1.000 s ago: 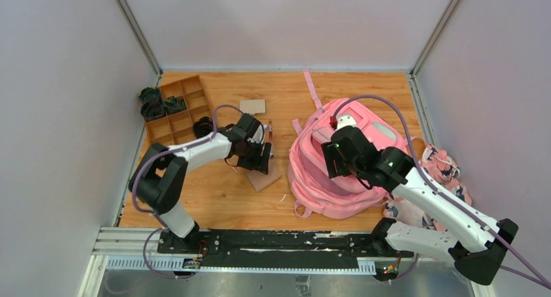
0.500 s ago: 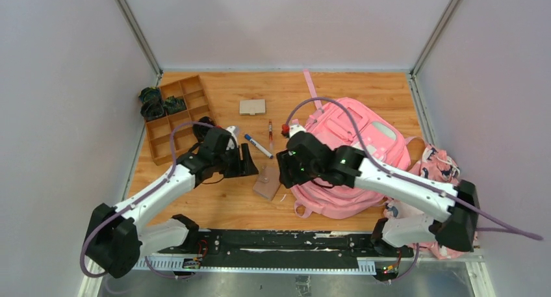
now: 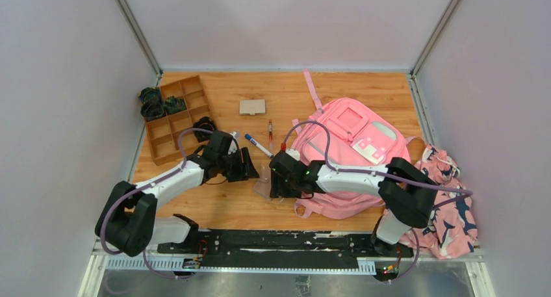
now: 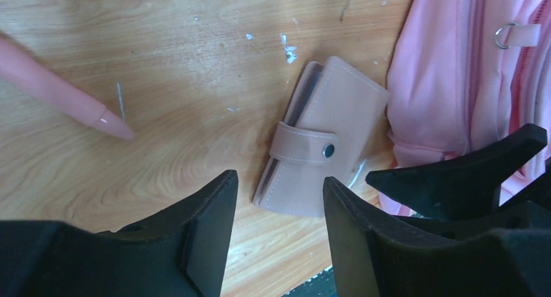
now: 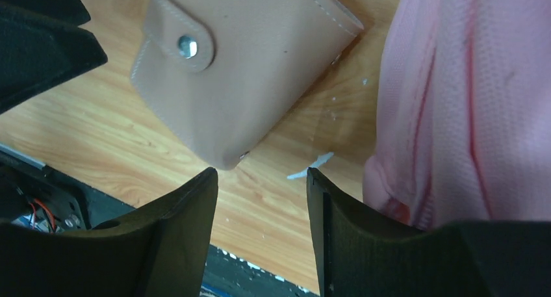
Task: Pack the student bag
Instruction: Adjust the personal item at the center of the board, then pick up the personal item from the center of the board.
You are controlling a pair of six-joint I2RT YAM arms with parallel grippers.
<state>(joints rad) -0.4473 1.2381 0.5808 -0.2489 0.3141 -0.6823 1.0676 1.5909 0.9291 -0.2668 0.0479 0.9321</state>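
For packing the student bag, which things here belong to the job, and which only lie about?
Job: student bag, pink wallet; likely also marker, red pen, tan notepad.
Lying about, probably: wooden tray, patterned cloth.

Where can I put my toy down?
Bare wood: the far strip between wooden tray and student bag, behind the tan case; also the near strip by the rail. Crowded: the middle, around the wallet, marker, left gripper and right gripper.
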